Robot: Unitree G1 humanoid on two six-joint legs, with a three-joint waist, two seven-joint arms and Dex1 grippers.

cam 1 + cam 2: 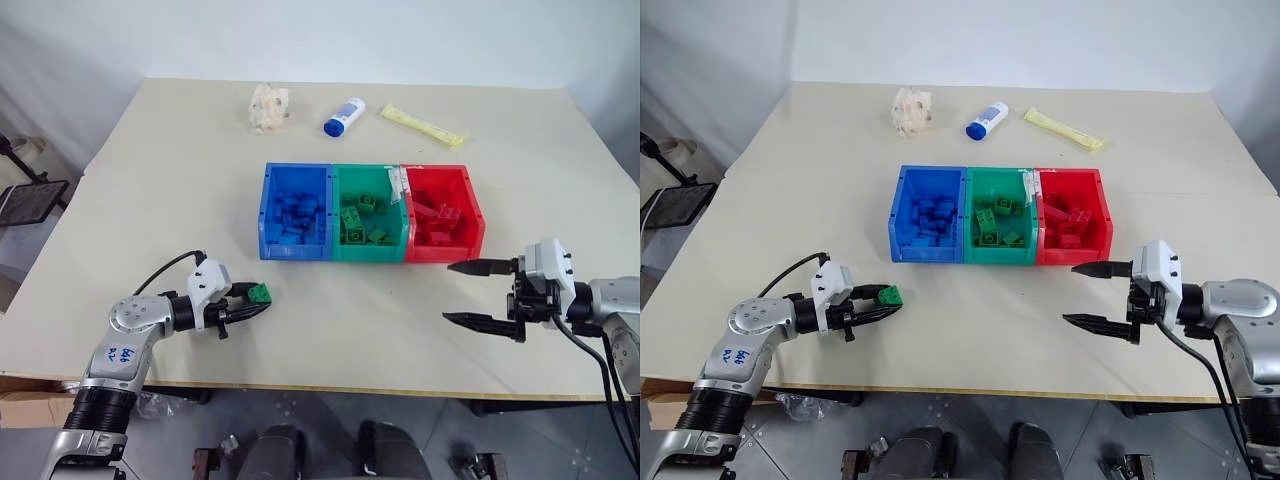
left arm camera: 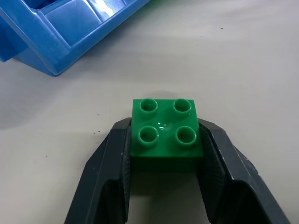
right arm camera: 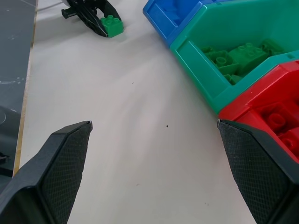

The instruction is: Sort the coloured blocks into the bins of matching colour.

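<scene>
Head views: the left gripper (image 1: 262,300) has its fingers closed on a green block (image 1: 260,293) low over the bench (image 1: 150,180). The right gripper (image 1: 480,292) hangs with fingers spread wide, empty, just short of the red bin (image 1: 470,215).

Left wrist view: the green block sits studs-up between both fingers (image 2: 117,154), projecting past the tips. The blue bin (image 2: 70,37) lies ahead.

Right wrist view: the green bin (image 3: 205,60) lies ahead, off to the right.

Procedure: lift straight, clear the bin wall, release over the green bin.
</scene>
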